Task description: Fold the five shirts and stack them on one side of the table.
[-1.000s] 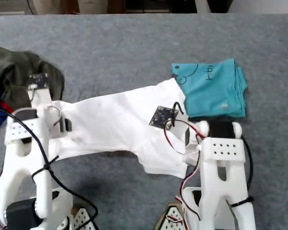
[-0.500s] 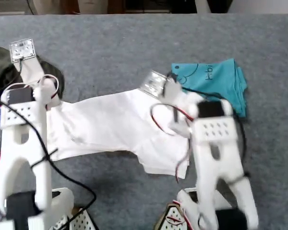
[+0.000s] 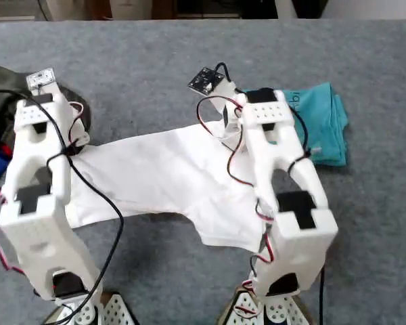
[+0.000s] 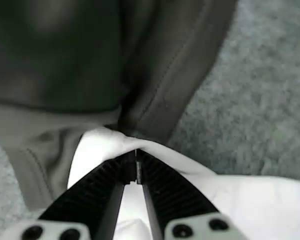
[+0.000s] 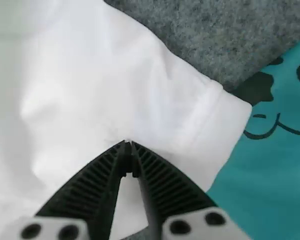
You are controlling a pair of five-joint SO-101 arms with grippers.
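Across the bench [image 3: 155,61] lies the white shirt [image 3: 162,176]; the left gripper [image 4: 136,167] pinches its edge beside the green shirt [image 4: 90,50], and the right gripper [image 5: 126,150] pinches its sleeve just beside the folded teal shirt [image 3: 318,128].

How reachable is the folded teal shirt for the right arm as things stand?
Probably not straight away: the right end effector is shut on the white shirt. The teal shirt lies right beside it, so after letting go it looks within reach.
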